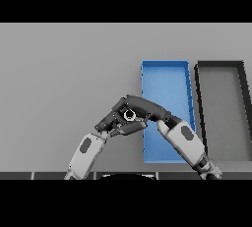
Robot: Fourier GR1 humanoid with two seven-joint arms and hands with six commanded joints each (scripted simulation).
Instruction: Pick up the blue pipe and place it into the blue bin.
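Right robot hand (pixel 139 107) is seen just left of the blue bin (pixel 165 81), fingers curled round a small object showing a pale round open end (pixel 130 114); its colour cannot be made out. Left robot hand (pixel 112 121) is pressed against it from the left; its finger state cannot be told. A dark grey bin (pixel 221 73) stands beside the blue one on the grey surface (pixel 64 73).

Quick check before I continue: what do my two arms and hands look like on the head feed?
Both arms have white, rounded forearm shells, each with a dark grey oval inset, and darker grey joints at the wrists. The left arm and right arm look alike. The left hand and right hand are dark, near-black, with jointed fingers and a thumb. No cables or markings show.
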